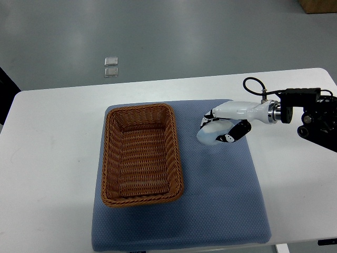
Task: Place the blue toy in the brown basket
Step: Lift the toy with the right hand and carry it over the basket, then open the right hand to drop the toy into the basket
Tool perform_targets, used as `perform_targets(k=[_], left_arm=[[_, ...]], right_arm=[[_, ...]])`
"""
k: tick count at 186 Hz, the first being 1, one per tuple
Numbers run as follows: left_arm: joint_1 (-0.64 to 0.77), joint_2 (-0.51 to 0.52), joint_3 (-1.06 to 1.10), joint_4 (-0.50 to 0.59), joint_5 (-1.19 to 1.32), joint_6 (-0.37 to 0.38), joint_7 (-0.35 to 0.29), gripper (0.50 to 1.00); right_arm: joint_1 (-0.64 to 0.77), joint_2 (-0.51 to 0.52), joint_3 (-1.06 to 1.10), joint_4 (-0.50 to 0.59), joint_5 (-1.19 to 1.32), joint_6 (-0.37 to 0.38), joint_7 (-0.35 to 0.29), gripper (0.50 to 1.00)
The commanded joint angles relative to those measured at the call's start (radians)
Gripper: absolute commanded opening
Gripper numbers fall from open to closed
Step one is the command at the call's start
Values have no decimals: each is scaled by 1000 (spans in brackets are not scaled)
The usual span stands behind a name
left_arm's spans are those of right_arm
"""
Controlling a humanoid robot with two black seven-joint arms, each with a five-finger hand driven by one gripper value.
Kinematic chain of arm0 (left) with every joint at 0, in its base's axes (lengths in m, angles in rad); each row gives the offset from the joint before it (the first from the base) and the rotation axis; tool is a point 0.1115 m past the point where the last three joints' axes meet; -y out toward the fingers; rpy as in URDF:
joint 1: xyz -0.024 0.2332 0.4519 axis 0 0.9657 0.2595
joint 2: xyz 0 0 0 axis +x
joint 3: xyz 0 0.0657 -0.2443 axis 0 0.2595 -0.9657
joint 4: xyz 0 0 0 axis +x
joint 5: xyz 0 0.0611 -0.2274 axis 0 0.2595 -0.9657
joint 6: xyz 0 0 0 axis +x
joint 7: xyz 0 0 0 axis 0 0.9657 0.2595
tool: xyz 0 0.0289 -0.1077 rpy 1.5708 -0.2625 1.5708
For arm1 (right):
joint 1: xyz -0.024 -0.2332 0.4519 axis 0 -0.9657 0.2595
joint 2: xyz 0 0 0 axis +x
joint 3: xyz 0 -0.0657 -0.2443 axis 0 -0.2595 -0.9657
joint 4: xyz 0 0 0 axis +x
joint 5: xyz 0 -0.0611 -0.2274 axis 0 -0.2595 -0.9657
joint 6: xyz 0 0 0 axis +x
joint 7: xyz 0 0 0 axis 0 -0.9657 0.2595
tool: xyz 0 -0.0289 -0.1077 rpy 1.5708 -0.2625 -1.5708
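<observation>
A pale blue toy is held over the blue mat, just right of the brown wicker basket. My right hand, white with black fingertips, reaches in from the right edge and curls over the toy. Its fingers sit on the toy's far side and its thumb on the near right side, so it looks shut on the toy. The hand covers much of the toy. Nothing is inside the basket, which stands on the left half of the mat. The left arm does not show.
The mat lies on a white table whose far edge borders a grey floor. Two small clear pieces lie on the floor beyond. A cardboard box corner shows at top right. A black cable loops above the right wrist.
</observation>
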State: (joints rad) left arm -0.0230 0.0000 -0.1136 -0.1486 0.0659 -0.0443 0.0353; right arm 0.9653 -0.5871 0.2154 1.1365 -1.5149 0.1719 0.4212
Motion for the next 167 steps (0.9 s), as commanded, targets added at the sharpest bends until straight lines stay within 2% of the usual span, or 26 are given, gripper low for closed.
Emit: perform_targets(k=[1, 24, 77, 121, 139, 167], left_arm=[[0, 0, 0, 0, 0, 0, 0, 1000], [0, 0, 0, 0, 0, 1, 0, 1000], [0, 0, -3, 0, 0, 0, 0, 1000], [0, 0, -5, 0, 0, 1, 0, 1000], [0, 0, -6, 0, 0, 0, 0, 1000], [0, 0, -8, 0, 0, 0, 0, 1000]], right_arm=[[43, 9, 4, 0, 38, -3, 2, 570], [98, 32, 2, -1, 73, 1, 2, 568], [153, 185, -7, -15, 75, 6, 14, 568], [170, 296, -34, -73, 75, 11, 22, 572], [187, 351, -59, -106, 73, 9, 22, 582], [191, 395, -74, -150, 73, 12, 19, 650]])
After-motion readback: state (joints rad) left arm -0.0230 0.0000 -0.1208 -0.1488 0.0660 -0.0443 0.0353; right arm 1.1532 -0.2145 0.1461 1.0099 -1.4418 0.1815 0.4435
